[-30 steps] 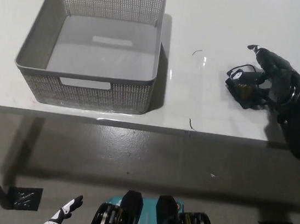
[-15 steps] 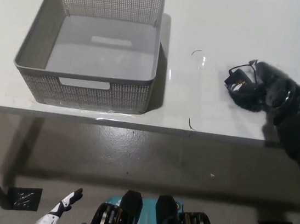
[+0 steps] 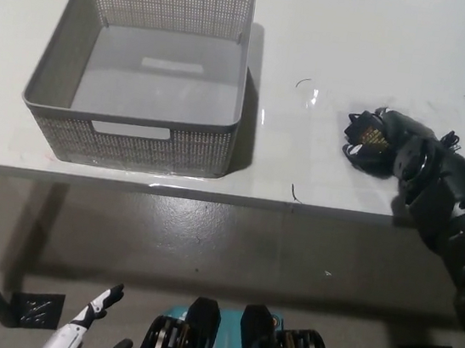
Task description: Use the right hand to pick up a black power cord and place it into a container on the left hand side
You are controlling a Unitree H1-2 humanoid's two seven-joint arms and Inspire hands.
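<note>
Black right hand (image 3: pixel 408 153) grips the bundled black power cord (image 3: pixel 367 140) on the white table (image 3: pixel 337 33), right of the grey mesh plastic basket (image 3: pixel 139 138); white left hand (image 3: pixel 89 335) hangs open, low left.

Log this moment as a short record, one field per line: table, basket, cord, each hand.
table: white table, seen from above, front edge across the middle of the view
basket: grey basket on the table's left part, nothing inside
cord: black power cord, bundled, on the table's right part, well apart from the basket
right hand: black right hand on the cord, fingers around the bundle; cord not lifted clear of the table
left hand: white left hand low at the bottom left, below table level, holding nothing
</note>
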